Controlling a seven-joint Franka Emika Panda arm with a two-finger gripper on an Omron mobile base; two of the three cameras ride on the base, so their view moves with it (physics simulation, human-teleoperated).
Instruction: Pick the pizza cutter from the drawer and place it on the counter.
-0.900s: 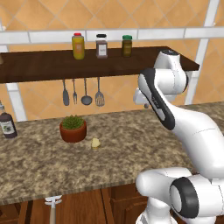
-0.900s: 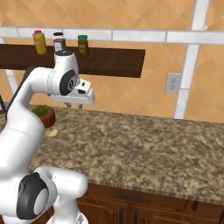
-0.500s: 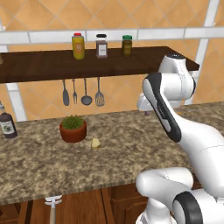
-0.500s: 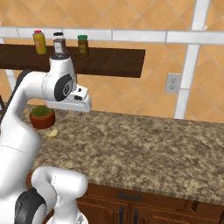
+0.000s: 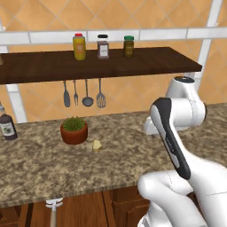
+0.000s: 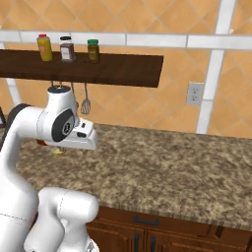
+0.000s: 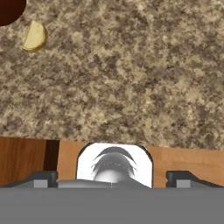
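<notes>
**Reach down for the pizza cutter**

Find the pizza cutter (image 5: pixel 53 207) low on the left, just under the front edge of the counter (image 5: pixel 40 170). Shows a small pale head on top and a tan stick handle pointing down. Lies in the drawer, most likely, though can't make out the drawer's sides from here.

Look at the gripper (image 7: pixel 111 178) now: spread wide, pinching nothing. Hangs high over the counter, far to the right of the cutter and well apart from it. Not picked up yet, so nearly all of the job left to do.

To do this step well:
- Swing left and come down in front of the counter edge, not through it.
- Leave the tips spread until one sits on each side of the handle.
- Grab the thin handle near its middle, not the round head.
- Squeeze softly, then lift straight up so as not to bump the counter's edge.

Watch out for other things around. Mind the plant pot (image 5: pixel 74 131) and the little yellow lump (image 5: pixel 96 145) just beside it on the counter. Mind the dark bottle (image 5: pixel 7 126) at the far left. Stay below the dark shelf (image 5: pixel 102 64) with its three jars (image 5: pixel 103 46), and clear of the spoons and spatula (image 5: pixel 84 94) hanging under it. Pick a bare spot of counter to put the cutter down later.
</notes>
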